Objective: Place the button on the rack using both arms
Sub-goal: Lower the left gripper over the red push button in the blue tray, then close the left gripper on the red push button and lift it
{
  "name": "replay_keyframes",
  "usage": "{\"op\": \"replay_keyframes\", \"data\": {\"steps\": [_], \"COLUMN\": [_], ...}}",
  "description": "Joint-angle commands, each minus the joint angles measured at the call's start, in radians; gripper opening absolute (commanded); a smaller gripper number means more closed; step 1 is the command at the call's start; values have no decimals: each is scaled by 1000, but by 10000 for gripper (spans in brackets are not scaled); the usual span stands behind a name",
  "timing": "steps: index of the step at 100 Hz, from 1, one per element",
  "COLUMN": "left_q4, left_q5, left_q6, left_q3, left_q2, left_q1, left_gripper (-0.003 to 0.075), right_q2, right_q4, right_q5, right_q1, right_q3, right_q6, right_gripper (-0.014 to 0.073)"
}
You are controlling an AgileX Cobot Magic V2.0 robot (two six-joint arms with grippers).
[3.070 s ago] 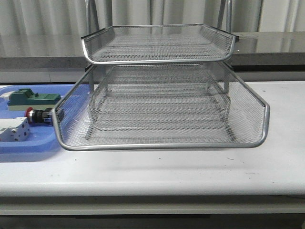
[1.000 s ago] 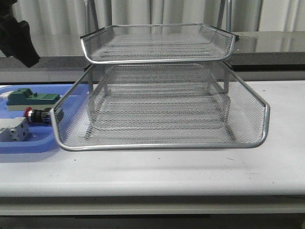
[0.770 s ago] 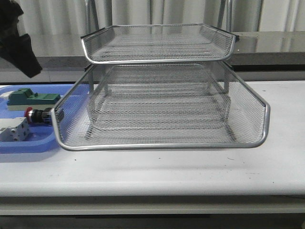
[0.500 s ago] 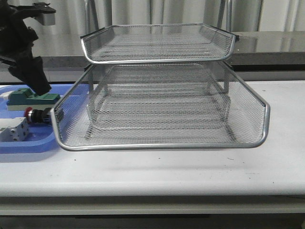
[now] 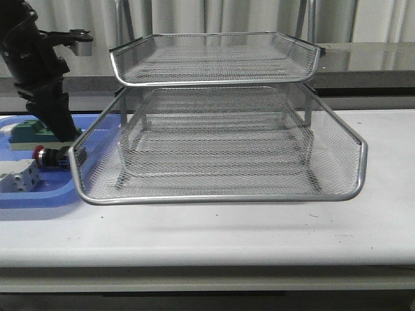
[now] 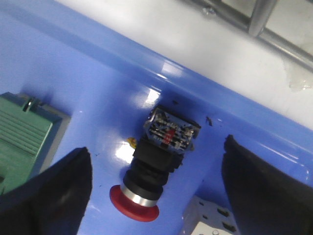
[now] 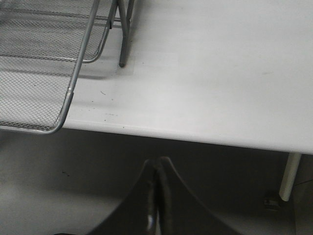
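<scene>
The button (image 5: 47, 156) lies on its side in the blue tray (image 5: 39, 193), red cap pointing left, just left of the rack (image 5: 217, 149). In the left wrist view the button (image 6: 155, 166) lies between the two spread black fingers (image 6: 46, 193), touching neither. My left gripper (image 6: 155, 188) is open above it; in the front view it (image 5: 61, 133) hangs over the tray. My right gripper (image 7: 157, 166) is shut and empty, high out past the table's front edge, off the rack's corner (image 7: 58, 122). It does not show in the front view.
A green block (image 5: 37, 131) lies in the blue tray behind the button, and a white block (image 5: 19, 178) lies in front of it. In the left wrist view the green block (image 6: 24, 134) and the white block (image 6: 208, 223) flank the button closely. The rack fills the table's middle.
My left arm came in from the upper left and came down over the blue tray, ending above the button. The button, blocks and rack have not moved.
</scene>
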Motion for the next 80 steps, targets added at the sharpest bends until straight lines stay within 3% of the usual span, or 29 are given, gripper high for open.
{"op": "replay_keyframes", "data": {"steps": [1, 80], "left_q4": [5, 16], "left_q5": [-2, -45], "left_q6": [10, 42], "left_q3": [-34, -34], "left_q2": [-53, 72], "left_q1": [4, 4], "left_gripper": [533, 533], "right_q2": [3, 3], "right_q4": [1, 1], "right_q5": [-57, -57], "right_q1": [-4, -4], "right_q3": [-36, -36], "right_q6": [0, 0], "right_gripper": [-69, -69]}}
